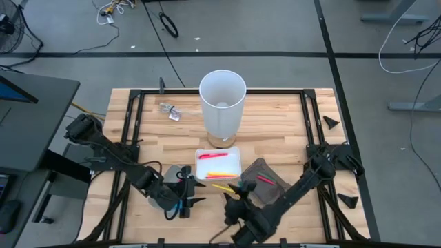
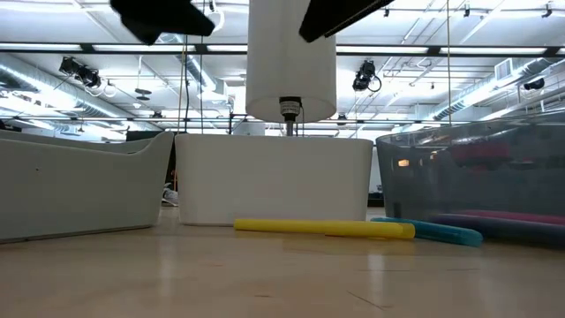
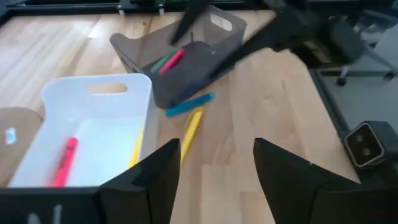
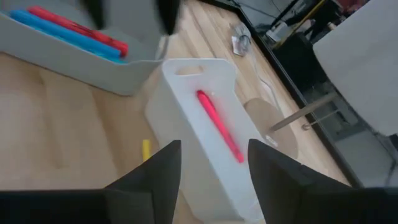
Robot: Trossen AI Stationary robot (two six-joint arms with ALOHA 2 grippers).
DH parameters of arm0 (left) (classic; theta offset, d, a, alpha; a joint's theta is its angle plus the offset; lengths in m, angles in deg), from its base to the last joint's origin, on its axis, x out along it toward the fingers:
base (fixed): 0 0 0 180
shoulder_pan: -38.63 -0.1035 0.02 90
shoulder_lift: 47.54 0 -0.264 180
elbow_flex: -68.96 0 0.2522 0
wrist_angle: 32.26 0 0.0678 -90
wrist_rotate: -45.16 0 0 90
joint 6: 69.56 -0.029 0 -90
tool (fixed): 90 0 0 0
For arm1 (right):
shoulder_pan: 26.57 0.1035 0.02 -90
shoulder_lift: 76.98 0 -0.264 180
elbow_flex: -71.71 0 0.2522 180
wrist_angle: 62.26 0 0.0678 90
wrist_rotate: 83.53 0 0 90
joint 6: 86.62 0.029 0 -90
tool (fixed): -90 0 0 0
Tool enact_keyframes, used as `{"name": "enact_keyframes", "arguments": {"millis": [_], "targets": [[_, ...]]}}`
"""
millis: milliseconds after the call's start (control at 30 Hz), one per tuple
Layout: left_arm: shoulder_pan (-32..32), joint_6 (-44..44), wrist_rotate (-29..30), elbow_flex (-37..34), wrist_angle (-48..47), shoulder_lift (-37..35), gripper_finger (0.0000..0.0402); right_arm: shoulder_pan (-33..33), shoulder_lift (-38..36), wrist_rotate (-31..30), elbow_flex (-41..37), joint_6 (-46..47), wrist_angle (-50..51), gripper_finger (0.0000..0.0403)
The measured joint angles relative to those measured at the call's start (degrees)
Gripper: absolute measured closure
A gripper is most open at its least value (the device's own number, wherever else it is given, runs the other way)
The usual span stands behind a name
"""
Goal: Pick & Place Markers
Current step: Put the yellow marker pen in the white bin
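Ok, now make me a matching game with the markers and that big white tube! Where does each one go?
Things:
A. green marker
B. yellow marker beside the blue marker
C. tall white tube

Places:
1. standing behind the white tray
2. inside the dark tray
3. lying on the bare table

Pairs: A-2, B-3, C-1

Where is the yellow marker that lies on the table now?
In the high view the yellow marker lies on the bare wood near the middle of the table, just in front of the white tray, beside a blue marker.
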Motion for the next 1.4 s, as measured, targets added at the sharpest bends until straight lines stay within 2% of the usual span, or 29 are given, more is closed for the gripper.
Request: {"name": "enact_keyframes", "arguments": {"millis": [133,300,433,600,733,800,867,967,1033,1233,1400], "targets": [[-1.0,-3.2,0.0,3.2,-4.9,0.0,0.0181,3.2,0.0,-1.6,-1.7,3.0,-2.1,0.0217],[-2.9,-7.4,0.0,5.6,-7.3,0.0,0.0177,7.9,0.0,-3.4,-4.9,3.2,-12.0,0.0217],[-5.0,-7.6,-0.4,6.8,-7.5,0.0,0.0177,11.4,0.0,-4.9,-7.9,-0.6,-22.0,0.0217],[-6.8,-7.7,-3.6,7.7,-9.1,0.0,0.0177,14.0,-0.1,-3.3,-10.2,-5.3,-29.5,0.0217],[-7.9,-7.8,-6.5,7.7,-10.2,0.0,0.0177,14.5,-2.7,4.9,-13.8,-14.8,-40.4,0.0217],[-8.3,-7.8,-7.5,7.7,-10.3,0.0,0.0177,14.6,-4.5,11.9,-17.9,-23.2,-50.8,0.0217],[-8.5,-7.7,-7.7,7.7,-10.5,0.0,0.0177,14.2,-6.9,21.6,-23.7,-30.8,-62.8,0.0217],[-8.5,-7.5,-7.7,7.7,-10.4,0.0,0.0177,13.2,-12.8,33.2,-33.7,-36.1,-78.5,0.0217],[-8.4,-7.5,-7.8,7.7,-10.5,0.0,0.0177,12.3,-17.7,35.6,-40.8,-37.2,-85.3,0.0217],[-8.6,-11.2,-9.9,7.7,-10.9,0.0,0.0177,12.2,-31.5,36.7,-62.3,-42.4,-108.6,0.0217],[-9.9,-13.2,-11.0,7.7,-11.6,0.0,0.0177,12.1,-39.4,41.1,-77.7,-44.2,-129.9,0.0217]]}}
